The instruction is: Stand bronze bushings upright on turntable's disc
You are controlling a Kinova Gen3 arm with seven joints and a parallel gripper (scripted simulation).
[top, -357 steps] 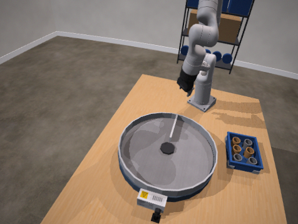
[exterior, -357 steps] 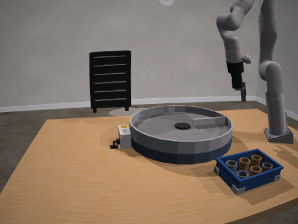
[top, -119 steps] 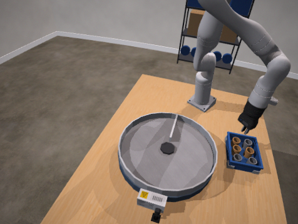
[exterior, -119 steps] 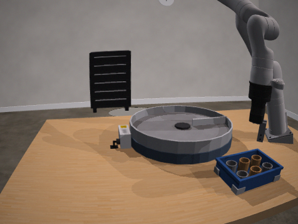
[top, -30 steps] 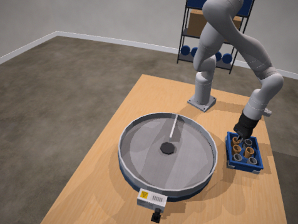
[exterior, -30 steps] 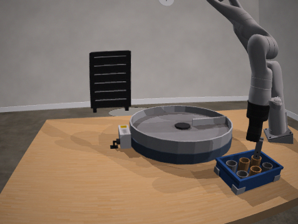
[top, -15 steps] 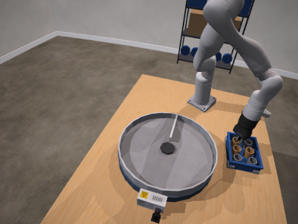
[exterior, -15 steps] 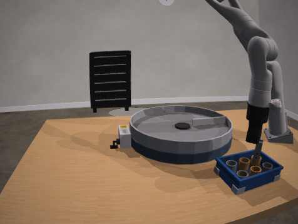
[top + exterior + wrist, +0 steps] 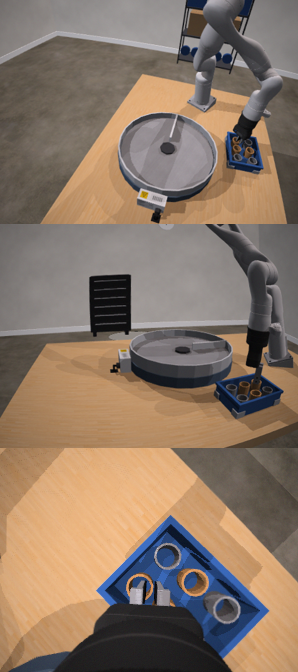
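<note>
The blue crate (image 9: 245, 153) stands on the table right of the turntable and holds three bronze bushings and three steel ones, all upright. My gripper (image 9: 239, 137) hangs straight down over the crate's far left corner. Its fingers are a narrow gap apart and hold nothing. They straddle the near wall of a bronze bushing, with the tips just at its top rim (image 9: 256, 383). Another bronze bushing (image 9: 193, 580) and two steel bushings (image 9: 167, 556) (image 9: 223, 608) show in the wrist view. The turntable's grey disc (image 9: 147, 156) with its dark hub (image 9: 167, 147) carries no bushings.
A raised rim rings the turntable (image 9: 181, 361), and a white bar (image 9: 173, 126) runs from near the hub to the rim. A small control box (image 9: 151, 199) sits at its front. My arm's base (image 9: 202, 101) is bolted behind the crate. A shelf rack (image 9: 213, 31) stands beyond the table.
</note>
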